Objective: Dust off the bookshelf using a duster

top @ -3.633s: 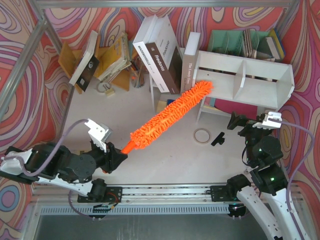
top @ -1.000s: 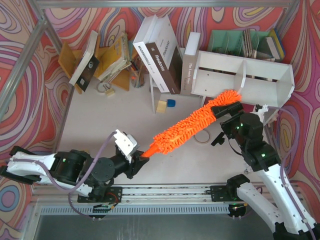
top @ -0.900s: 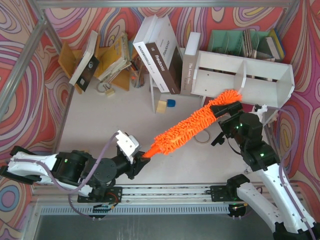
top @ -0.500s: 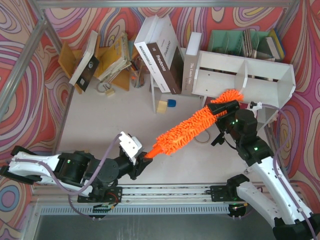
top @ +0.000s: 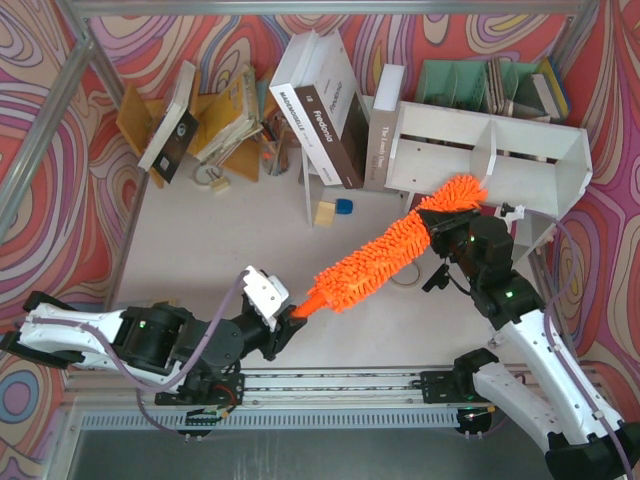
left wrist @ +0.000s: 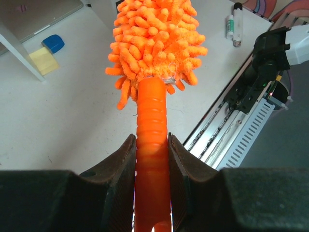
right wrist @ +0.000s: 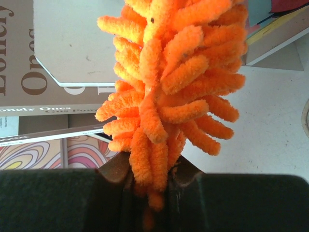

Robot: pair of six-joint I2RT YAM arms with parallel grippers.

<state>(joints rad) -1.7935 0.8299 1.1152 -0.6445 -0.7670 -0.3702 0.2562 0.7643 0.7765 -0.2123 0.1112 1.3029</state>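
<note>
Firmly clamps the duster point(top: 385, 262) by its handle point(left wrist: 151, 111) with the left gripper point(left wrist: 151, 150), pinches the fluffy head point(right wrist: 169, 72) with the right gripper point(right wrist: 150, 179); tip just beside the bookshelf point(top: 490, 150) front edge.

"Lonely Ones" on book spine point(right wrist: 17, 58)

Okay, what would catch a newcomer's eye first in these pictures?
The bright orange duster runs diagonally across the middle of the table, the left gripper shut on its handle, the right gripper shut on its fluffy head. Its tip points at the white bookshelf, back right.
</note>
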